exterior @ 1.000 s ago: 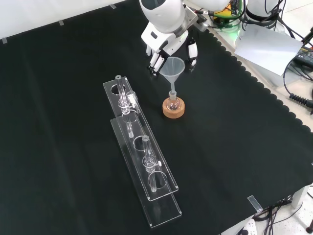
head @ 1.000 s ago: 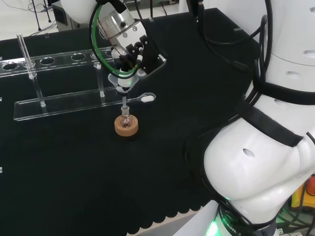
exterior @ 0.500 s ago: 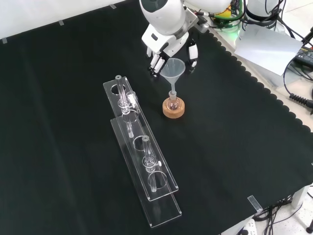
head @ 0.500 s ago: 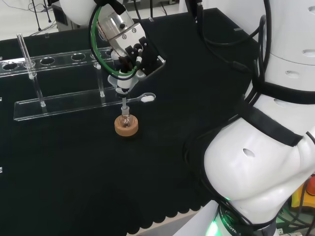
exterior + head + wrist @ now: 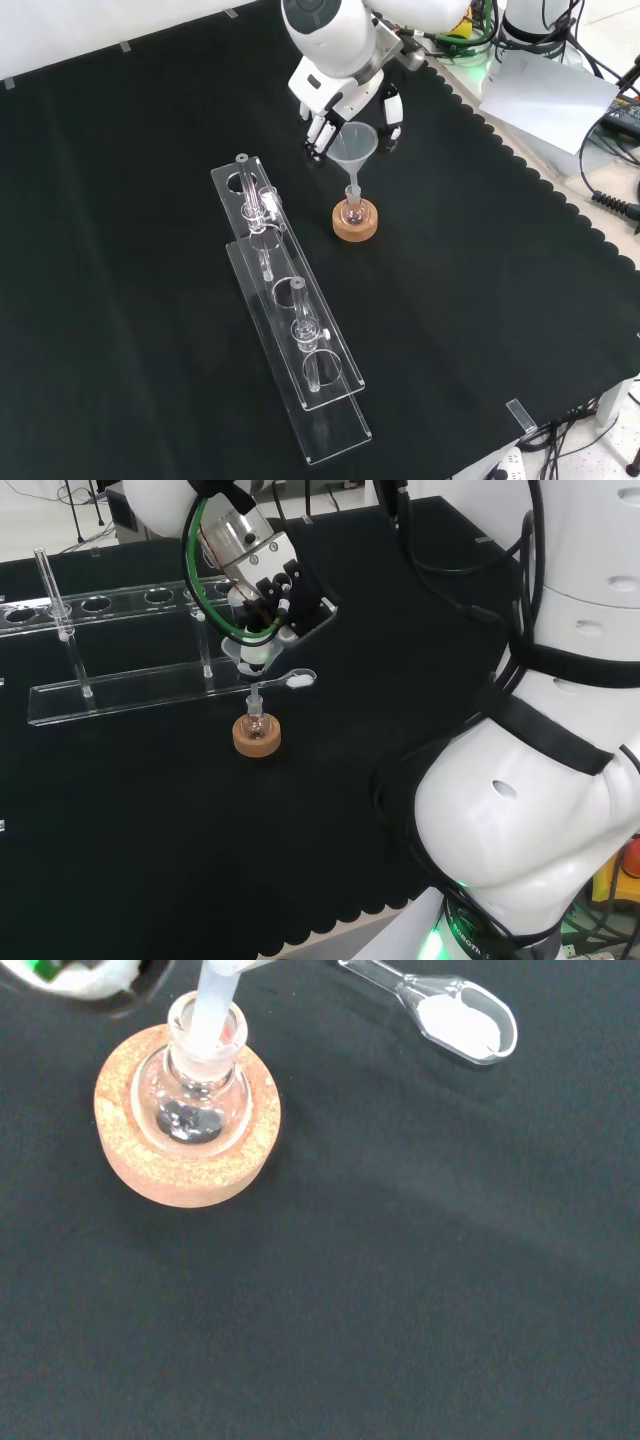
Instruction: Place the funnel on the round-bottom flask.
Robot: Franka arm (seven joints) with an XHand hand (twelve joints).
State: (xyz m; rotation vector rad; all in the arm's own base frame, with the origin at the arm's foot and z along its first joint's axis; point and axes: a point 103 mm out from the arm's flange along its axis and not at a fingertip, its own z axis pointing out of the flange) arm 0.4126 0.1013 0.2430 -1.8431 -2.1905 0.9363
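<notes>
Since a second ago your hand point(image 5: 345, 95) has barely moved, and the funnel itself has stayed put. You can see it best in the front view: the clear cone stands upright with its stem dropped into the neck of the round-bottom flask point(image 5: 351, 211), which sits in its cork ring point(image 5: 356, 222) on the black bench point(image 5: 480, 300). Your wrist view backs that up, with the funnel stem point(image 5: 212, 1010) going straight down into the flask mouth point(image 5: 205, 1045) and the little flask point(image 5: 190, 1100) nested in the cork ring point(image 5: 185, 1120).

Your fingers point(image 5: 318, 130) still hold the funnel by its cone. In the head view your hand point(image 5: 270, 590) sits right above the flask point(image 5: 256, 723).

A clear scoop with white powder point(image 5: 455, 1025) lies near the cork ring. The clear plastic rack point(image 5: 285, 330) with a few glass tubes stands to the left in the front view, well apart from the flask.
</notes>
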